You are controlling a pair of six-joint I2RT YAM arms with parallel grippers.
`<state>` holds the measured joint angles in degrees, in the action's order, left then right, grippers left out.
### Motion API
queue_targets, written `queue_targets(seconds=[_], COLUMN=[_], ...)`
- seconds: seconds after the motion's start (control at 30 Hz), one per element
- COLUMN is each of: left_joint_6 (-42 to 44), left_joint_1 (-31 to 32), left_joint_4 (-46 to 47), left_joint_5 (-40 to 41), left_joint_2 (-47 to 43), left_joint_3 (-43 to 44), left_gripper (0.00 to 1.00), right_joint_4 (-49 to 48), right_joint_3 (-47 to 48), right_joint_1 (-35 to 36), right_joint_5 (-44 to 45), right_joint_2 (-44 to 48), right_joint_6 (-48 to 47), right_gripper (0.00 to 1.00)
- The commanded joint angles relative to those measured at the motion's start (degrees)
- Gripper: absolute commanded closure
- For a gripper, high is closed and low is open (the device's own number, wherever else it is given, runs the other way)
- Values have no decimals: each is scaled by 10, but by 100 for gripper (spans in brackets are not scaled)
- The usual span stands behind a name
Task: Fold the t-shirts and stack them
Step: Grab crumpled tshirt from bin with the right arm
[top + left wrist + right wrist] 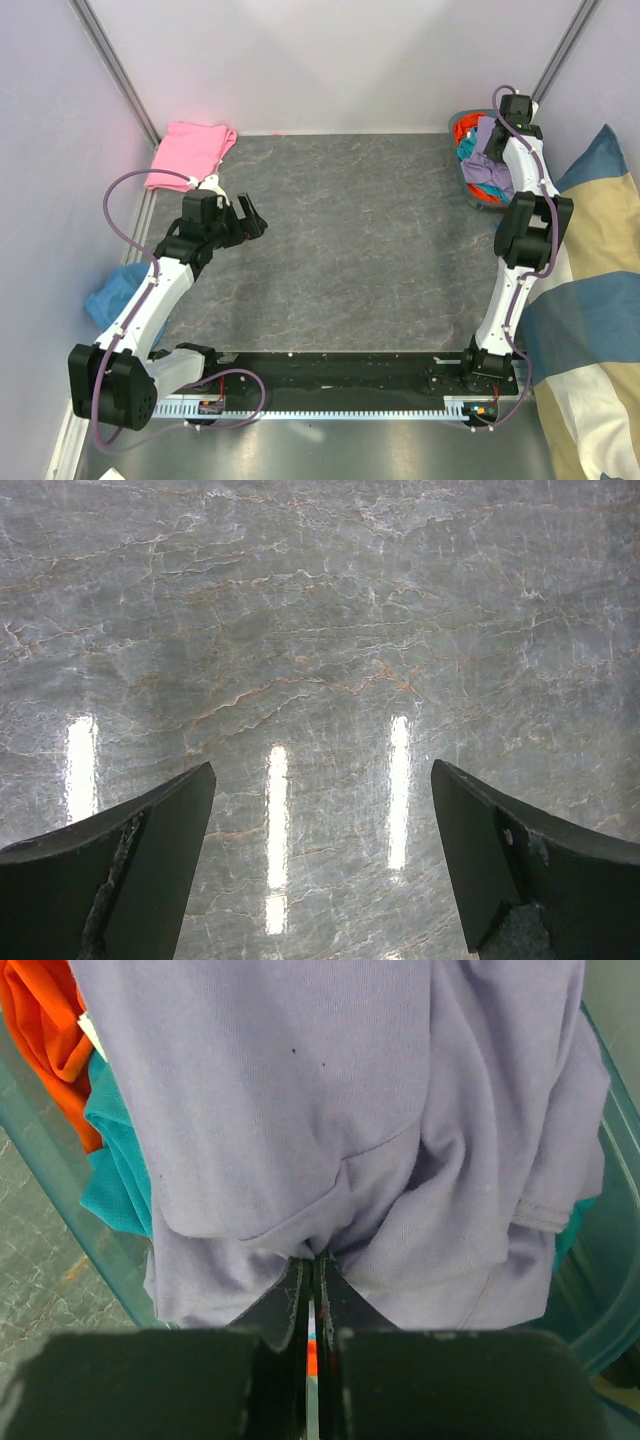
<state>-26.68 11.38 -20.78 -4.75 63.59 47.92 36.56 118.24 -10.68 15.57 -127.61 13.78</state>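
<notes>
The right gripper (312, 1262) is clenched on a fold of the lavender t-shirt (300, 1110); the right wrist view shows both fingers pressed together with the cloth gathered into creases at their tips. The lavender t-shirt lies crumpled in the basket (600, 1290), a translucent teal container at the far-right corner of the tabletop (380, 260). It covers most of the basket's contents. An orange garment (40, 1040) and a teal garment (115, 1170) lie under it, showing at its left side in that view. The right arm reaches from its base at the near edge of the tabletop to that far-right corner. The left gripper (252, 217) is released, its fingers spread wide. It hangs over the left part of the tabletop and holds nothing; the left wrist view shows only bare marbled surface between its fingers. The pink t-shirt (190, 150) lies folded at the far-left corner of the tabletop, apart from the left gripper and well apart from the lavender t-shirt. A blue cloth (115, 295) lies just off the left edge of the tabletop, beside the left arm. A striped cushion (590, 300) in blue, cream and tan lies off the right edge of the tabletop.
</notes>
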Motion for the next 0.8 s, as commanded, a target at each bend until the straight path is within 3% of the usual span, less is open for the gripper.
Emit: queue_targets(seconds=[0.0, 0.4, 0.57, 0.77], left_joint_6=[27, 35, 30, 30], left_joint_1=[1, 1, 1, 1], left_joint_4=[5, 3, 2, -1], left_joint_5=[-10, -10, -6, 0], left_joint_2=[-13, -7, -7, -11], left_joint_3=[2, 8, 8, 9], left_gripper=[4, 7, 7, 8], right_joint_4=[-10, -11, 26, 24], right_joint_3=[-15, 92, 167, 172], right_joint_1=[0, 43, 168, 328], right_joint_5=[-29, -99, -81, -72], right_joint_2=[54, 170, 186, 231], right_joint_6=[4, -9, -54, -58], right_gripper=[100, 100, 100, 100])
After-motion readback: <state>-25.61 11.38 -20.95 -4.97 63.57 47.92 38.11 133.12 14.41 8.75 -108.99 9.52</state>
